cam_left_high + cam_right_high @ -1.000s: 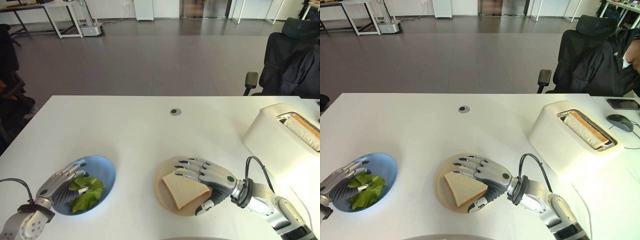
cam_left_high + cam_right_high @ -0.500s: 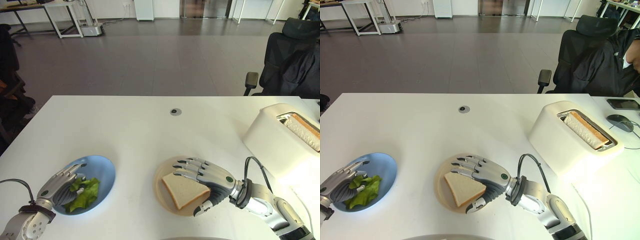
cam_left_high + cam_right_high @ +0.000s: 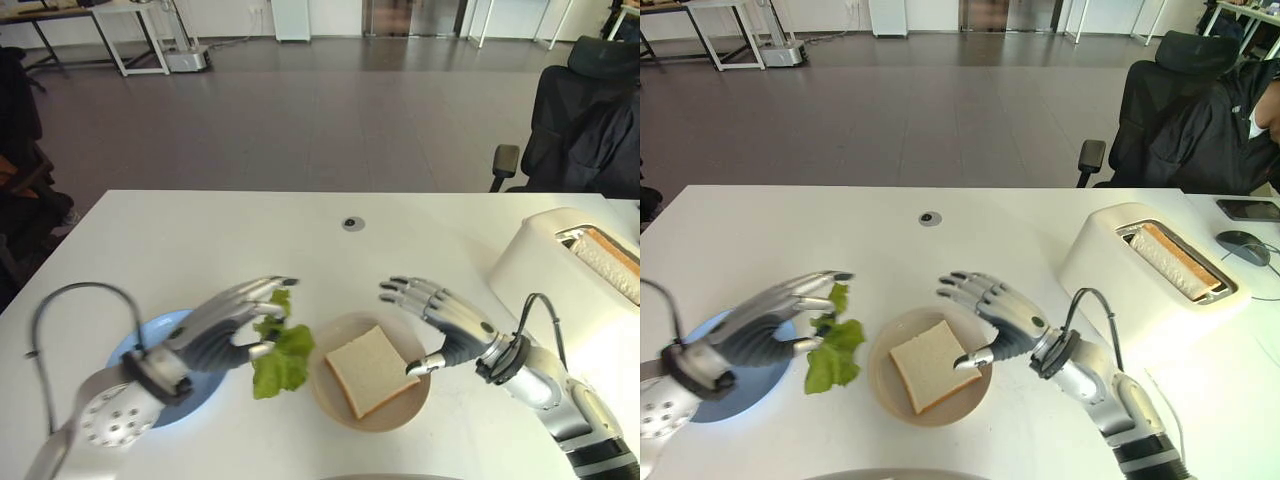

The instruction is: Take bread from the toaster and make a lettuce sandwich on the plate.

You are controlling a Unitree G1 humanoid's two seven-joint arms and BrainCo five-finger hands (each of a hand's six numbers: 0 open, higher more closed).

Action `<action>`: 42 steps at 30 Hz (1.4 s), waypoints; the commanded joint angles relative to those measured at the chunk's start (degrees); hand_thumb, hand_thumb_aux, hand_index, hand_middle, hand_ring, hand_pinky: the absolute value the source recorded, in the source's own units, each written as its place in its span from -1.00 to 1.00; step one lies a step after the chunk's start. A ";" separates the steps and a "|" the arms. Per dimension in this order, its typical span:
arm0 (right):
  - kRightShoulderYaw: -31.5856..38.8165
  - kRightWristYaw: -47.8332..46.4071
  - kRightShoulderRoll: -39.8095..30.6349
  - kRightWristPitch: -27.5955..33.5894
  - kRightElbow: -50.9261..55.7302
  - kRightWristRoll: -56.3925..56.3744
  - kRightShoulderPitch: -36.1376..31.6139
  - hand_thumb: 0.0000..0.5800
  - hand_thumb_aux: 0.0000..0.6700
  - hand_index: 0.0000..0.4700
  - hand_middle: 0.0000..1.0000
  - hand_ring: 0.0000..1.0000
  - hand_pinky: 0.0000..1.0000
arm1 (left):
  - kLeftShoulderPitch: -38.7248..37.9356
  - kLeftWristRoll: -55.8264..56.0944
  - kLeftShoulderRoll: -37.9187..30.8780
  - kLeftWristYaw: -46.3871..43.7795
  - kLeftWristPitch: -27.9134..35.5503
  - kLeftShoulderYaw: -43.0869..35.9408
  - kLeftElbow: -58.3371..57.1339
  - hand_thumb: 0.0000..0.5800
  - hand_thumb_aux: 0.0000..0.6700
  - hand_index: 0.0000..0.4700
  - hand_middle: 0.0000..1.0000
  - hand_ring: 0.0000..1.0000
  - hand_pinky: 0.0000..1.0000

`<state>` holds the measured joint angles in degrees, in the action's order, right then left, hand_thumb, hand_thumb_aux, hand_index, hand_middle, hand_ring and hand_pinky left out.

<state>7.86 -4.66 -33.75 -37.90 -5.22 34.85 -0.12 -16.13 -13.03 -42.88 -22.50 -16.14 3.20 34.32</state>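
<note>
Left eye view, left hand (image 3: pixel 200 338) fingers pinching lettuce (image 3: pixel 284 362) beside plate (image 3: pixel 393 412), right hand (image 3: pixel 445 322) fingers spread, empty

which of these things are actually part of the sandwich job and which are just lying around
For the job: toaster, second slice in its slot, bread slice on the plate, lettuce in the left hand, blue bowl.
Lying about: mouse, phone, office chair, table grommet.

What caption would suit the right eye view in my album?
Left hand holds lettuce beside the plate of bread; right hand open on the other side.
</note>
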 commanded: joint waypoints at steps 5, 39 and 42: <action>-3.29 1.47 -1.91 -0.43 5.30 -1.45 -2.35 -1.00 -1.00 -1.00 -1.00 -1.00 -1.00 | 16.57 -13.22 12.26 -7.75 6.24 -25.21 -11.56 1.00 1.00 1.00 -1.00 -1.00 -1.00; -35.46 -7.67 -23.56 12.68 3.86 -5.15 3.04 -1.00 -1.00 -1.00 -1.00 -1.00 -1.00 | 1.78 -4.36 25.36 9.26 1.51 -17.08 -6.42 -1.00 -1.00 -1.00 -1.00 -1.00 -1.00; -35.71 -9.86 -25.33 15.10 7.19 -4.93 5.28 -1.00 -1.00 -1.00 -1.00 -1.00 -1.00 | 1.41 -3.87 24.53 9.16 0.61 -15.97 -6.77 -1.00 -1.00 -1.00 -1.00 -1.00 -1.00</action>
<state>-27.86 -12.49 -57.92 -23.89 0.01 29.90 3.38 -14.08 -17.87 -17.65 -13.10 -15.30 -13.96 28.08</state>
